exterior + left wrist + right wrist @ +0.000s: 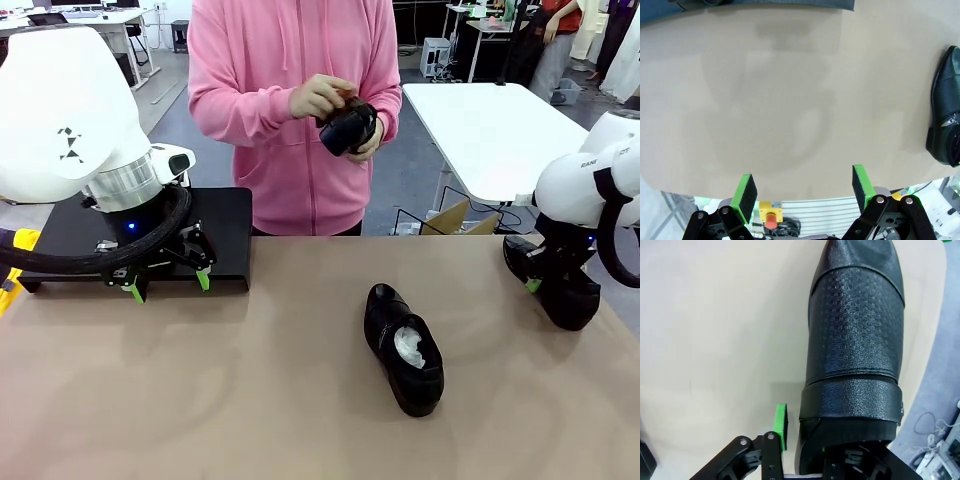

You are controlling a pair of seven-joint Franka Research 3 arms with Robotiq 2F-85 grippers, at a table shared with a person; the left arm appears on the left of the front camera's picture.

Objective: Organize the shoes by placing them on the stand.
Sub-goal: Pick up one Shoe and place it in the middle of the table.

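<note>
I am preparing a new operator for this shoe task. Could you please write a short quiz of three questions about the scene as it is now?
1. True or false: the far shoe is in the person's hands.
2. The middle shoe on the table contains: A) white paper B) a brush C) nothing.
3. Fill in: the ___ tool has one finger inside the edge shoe and one outside; the other tool hangs open by the stand.

Key
1. True.
2. A, the white paper.
3. Right: the right tool is at that shoe, and the left tool is the open one.
</note>
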